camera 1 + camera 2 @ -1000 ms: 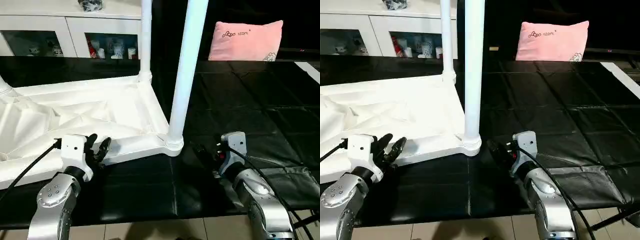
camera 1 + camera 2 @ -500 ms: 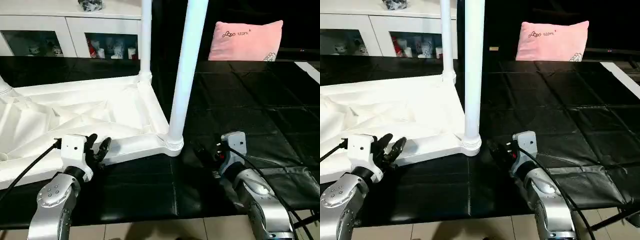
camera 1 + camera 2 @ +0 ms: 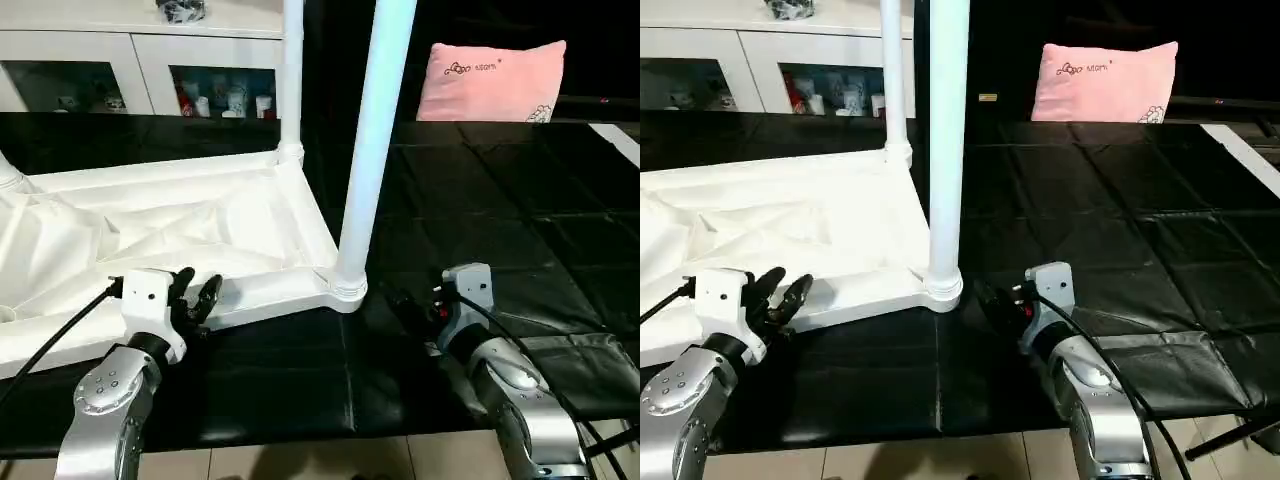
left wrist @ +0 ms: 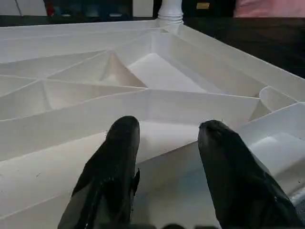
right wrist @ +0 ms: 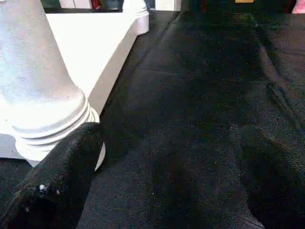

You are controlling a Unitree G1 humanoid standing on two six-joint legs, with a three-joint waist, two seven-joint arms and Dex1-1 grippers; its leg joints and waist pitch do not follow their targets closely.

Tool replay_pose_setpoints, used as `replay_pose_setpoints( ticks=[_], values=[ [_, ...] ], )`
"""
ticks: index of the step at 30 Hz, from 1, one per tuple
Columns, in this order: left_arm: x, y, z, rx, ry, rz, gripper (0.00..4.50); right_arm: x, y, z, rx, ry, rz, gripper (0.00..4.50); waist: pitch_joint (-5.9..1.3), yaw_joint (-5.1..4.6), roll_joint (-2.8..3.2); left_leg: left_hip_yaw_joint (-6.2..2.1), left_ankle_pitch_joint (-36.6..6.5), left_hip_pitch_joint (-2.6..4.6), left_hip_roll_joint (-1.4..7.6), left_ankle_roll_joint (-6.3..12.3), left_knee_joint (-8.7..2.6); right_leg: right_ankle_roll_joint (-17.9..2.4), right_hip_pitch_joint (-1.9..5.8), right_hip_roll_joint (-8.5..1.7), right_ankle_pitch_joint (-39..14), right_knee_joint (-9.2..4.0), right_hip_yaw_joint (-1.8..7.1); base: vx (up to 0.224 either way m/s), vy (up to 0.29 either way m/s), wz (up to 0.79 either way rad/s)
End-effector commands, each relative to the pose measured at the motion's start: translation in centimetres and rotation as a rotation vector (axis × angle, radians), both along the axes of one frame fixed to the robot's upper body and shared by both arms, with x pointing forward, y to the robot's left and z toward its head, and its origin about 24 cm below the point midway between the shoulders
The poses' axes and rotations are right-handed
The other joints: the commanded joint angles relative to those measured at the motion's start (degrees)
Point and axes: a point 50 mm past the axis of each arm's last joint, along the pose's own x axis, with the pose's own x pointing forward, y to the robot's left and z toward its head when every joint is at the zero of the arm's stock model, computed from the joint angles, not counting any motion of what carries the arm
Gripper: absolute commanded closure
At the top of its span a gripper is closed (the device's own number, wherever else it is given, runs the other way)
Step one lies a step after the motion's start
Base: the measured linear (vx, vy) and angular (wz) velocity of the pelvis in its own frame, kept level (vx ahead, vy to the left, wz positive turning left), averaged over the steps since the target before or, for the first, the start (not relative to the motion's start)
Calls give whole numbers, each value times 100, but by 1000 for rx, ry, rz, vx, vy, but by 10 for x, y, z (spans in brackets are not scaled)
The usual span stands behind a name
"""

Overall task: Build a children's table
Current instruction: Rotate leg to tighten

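Observation:
The children's table lies upside down on a black mat, its white tabletop (image 3: pixel 200 220) showing the ribbed underside. One white leg (image 3: pixel 365 160) stands upright in the near right corner socket (image 3: pixel 340 285). A second leg (image 3: pixel 291 80) stands in the far corner, and the base of a third leg (image 3: pixel 8 175) shows at the far left. My left gripper (image 3: pixel 196 293) is open, its fingers (image 4: pixel 121 148) side by side at the tabletop's near rim with nothing between them. My right gripper (image 3: pixel 990 295) stands wide open just right of the near leg's base (image 5: pixel 47 109), apart from it.
A white cabinet (image 3: pixel 120 60) with glass doors stands behind the tabletop. A pink pillow (image 3: pixel 490 80) lies at the back right. The black mat (image 3: pixel 480 200) stretches out to the right. Its front edge meets the tiled floor (image 3: pixel 300 460) near my forearms.

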Motion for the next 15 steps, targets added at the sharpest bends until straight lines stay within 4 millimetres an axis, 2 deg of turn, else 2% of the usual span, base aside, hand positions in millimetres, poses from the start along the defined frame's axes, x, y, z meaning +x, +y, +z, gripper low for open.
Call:
replay_pose_setpoints(
  ticks=[1,15],
  values=[
    [0,0,5,1,-27,7,224,2,-3,2,-6,-10,-14,0,-259,-3,42,-75,-1853,-7,142,188,-437,17,236,-336,-2809,-592,345,0,0,0],
    [0,0,5,1,-27,7,224,2,-3,2,-6,-10,-14,0,-258,-8,41,-77,-1873,-8,146,183,-441,23,234,-331,-2811,-592,343,0,0,0]
  ],
)
